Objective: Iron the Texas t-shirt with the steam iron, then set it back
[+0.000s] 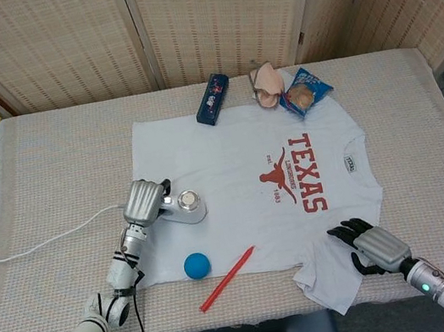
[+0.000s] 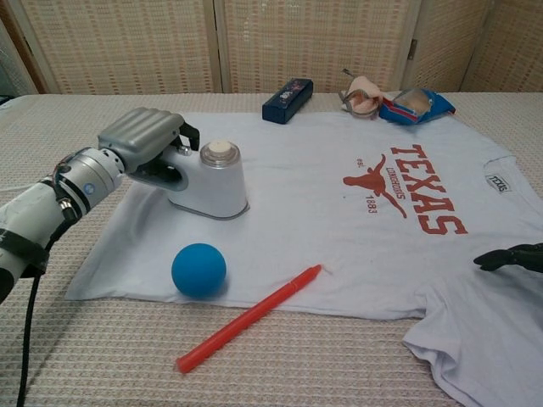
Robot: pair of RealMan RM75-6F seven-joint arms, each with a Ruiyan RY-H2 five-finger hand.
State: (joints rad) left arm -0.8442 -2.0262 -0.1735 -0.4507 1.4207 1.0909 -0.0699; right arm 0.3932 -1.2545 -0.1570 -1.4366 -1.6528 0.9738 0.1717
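Note:
The white Texas t-shirt (image 1: pixel 240 171) (image 2: pixel 339 212) lies flat on the table, its red print toward the right. My left hand (image 1: pixel 143 203) (image 2: pixel 140 140) grips the handle of the white steam iron (image 1: pixel 187 209) (image 2: pixel 212 182), which stands on the shirt's left part. My right hand (image 1: pixel 372 244) (image 2: pixel 513 257) rests with curled dark fingers on the shirt's lower right sleeve area, holding nothing.
A blue ball (image 1: pixel 196 265) (image 2: pixel 198 270) and a red candle (image 1: pixel 226 279) (image 2: pixel 250 318) lie at the shirt's front edge. A dark blue box (image 1: pixel 213 99), a pink item (image 1: pixel 267 82) and a blue snack bag (image 1: pixel 305 91) sit at the back. The iron's white cord (image 1: pixel 46 240) runs left.

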